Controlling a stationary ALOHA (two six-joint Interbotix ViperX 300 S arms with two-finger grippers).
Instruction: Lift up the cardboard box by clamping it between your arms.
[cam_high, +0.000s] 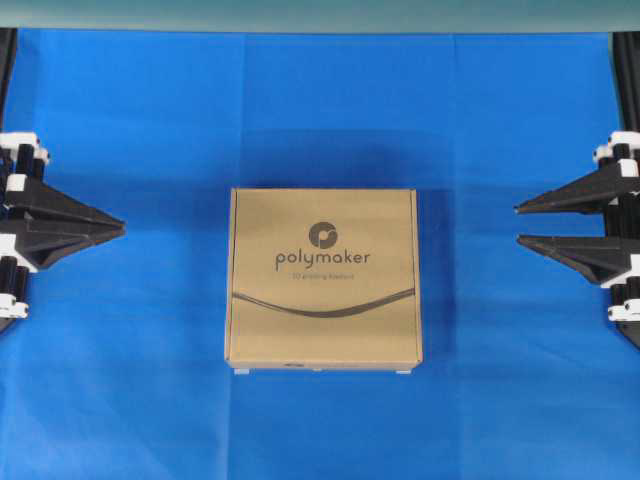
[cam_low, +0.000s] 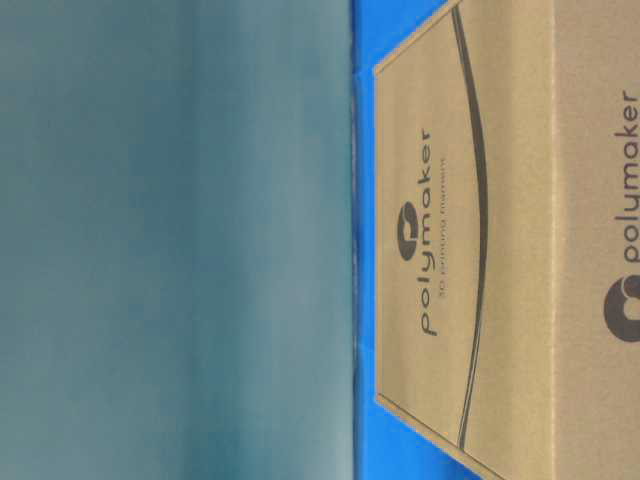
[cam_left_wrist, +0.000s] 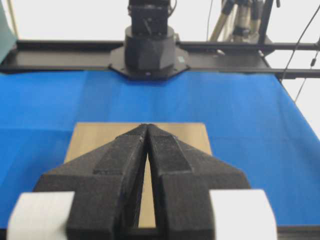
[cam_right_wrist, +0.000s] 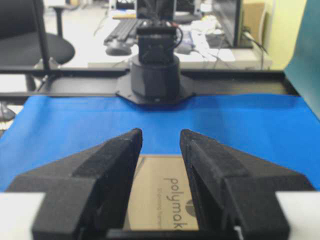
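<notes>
Both grippers found well apart from the cardboard box (cam_high: 323, 278), so none of the clamping done yet. Found the box lying flat near the middle of the blue cloth (cam_high: 150, 380), logo face up, square to the table edges and untouched on every side. Noted the left gripper (cam_high: 120, 228) out at the left edge of the overhead view, pointing inward at the box, its two black fingers drawn together until the tips met, with nothing between them; confirmed this from the left wrist view, where only a thin slit showed behind the joined tips. Noted the right gripper (cam_high: 518, 225) out at the right edge, likewise pointing inward, its fingers parted with a clear gap and holding nothing; saw part of the printed lid through that gap in the right wrist view. Judged both to be aimed roughly at the upper half of the box's side walls, perhaps slightly above its centre line. Could not tell from these views how high either gripper hung over the cloth. Judged the whole task left to do: bringing both arms inward to the opposite side walls, pressing evenly from left and right, then raising together. Expected the press to need balance, since an uneven push might slide or twist the box on the smooth cloth, and too light a squeeze might let it slip on the way up.
</notes>
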